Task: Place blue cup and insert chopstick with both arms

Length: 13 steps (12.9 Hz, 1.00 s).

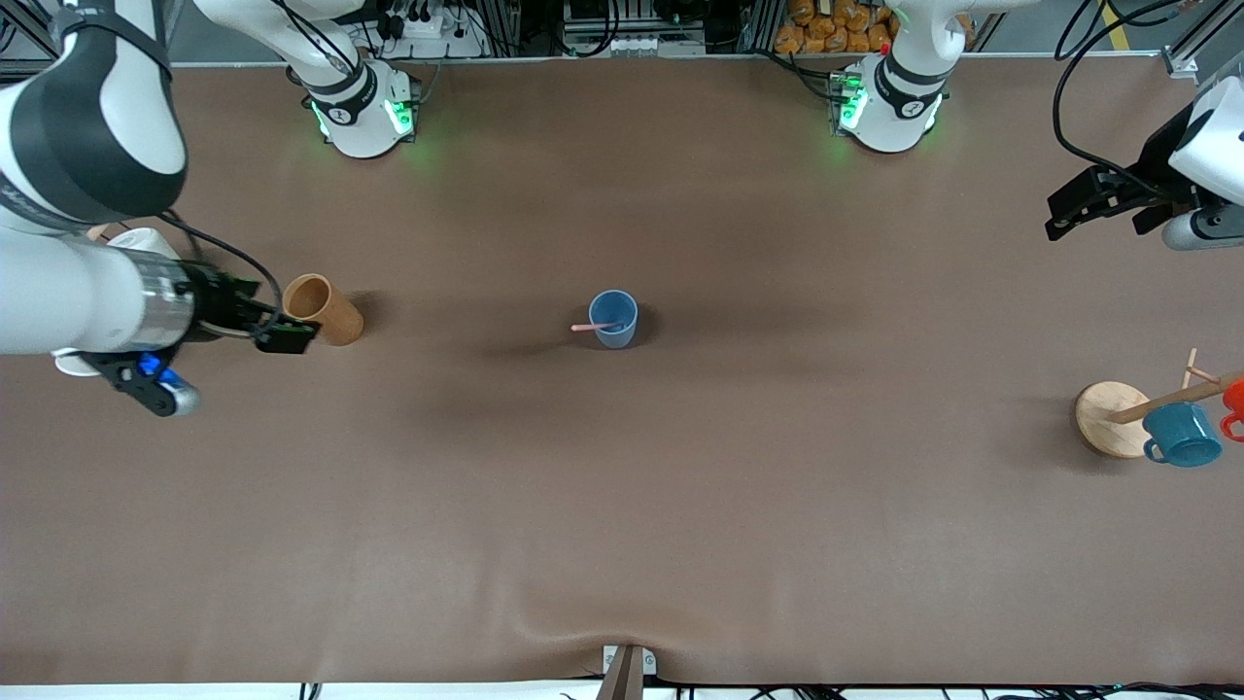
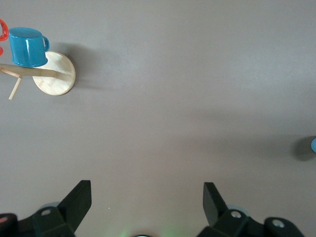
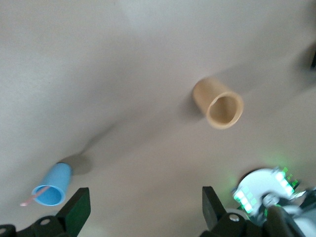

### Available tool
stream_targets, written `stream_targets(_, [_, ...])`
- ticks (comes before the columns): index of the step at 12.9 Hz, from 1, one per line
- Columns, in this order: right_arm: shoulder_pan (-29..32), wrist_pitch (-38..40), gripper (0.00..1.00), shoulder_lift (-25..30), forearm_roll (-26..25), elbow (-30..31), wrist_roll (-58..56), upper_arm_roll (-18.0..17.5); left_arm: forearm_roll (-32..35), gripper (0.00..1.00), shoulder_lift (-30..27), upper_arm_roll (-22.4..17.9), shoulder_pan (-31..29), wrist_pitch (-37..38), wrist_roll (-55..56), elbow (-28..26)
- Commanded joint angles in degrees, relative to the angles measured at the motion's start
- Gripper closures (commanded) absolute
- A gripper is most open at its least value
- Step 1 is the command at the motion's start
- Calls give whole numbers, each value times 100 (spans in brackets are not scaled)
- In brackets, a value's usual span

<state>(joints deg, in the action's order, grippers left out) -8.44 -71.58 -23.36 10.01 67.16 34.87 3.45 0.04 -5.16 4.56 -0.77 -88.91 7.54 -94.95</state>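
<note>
Your front view looks down from high across the table, facing both bases. Each wrist view looks down past its fingers (from well up); all share the blue cup (image 1: 613, 318).

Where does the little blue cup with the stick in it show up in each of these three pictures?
Front view: the blue cup stands mid-table, the chopstick leaning out of it.
Left wrist view: only a sliver of it at the picture's edge.
Right wrist view: in a lower corner, beside a finger.
Shared landmark: the brown cup, in two views only.
</note>
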Motion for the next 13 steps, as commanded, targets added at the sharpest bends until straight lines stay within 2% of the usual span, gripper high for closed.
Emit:
stream_targets(1, [36,48,0,104,-131,33,-1608,645,-21,0,6,-25,33,-65,-77,29])
stream_targets(5, [44,-319,0,252,-113,147,-3158,1200,-13,0,41,-17,51,-56,-16,117])
stream_targets(8, [61,-891,0,919,-122,1111,-3556,1254,-13,0,68,-17,59,-56,-59,126])
stream_targets(10, [166,-1181,0,1463,-122,1788,-3601,1158,-13,0,68,-8,68,-56,-59,126])
stream_targets(11, [297,-1278,0,1727,-122,2087,-3601,984,-13,0,68,-8,68,-56,-59,117])
stream_targets(13, [675,-1332,0,2219,-332,2545,-3601,396,-13,0,68,-8,68,-47,-59,117])
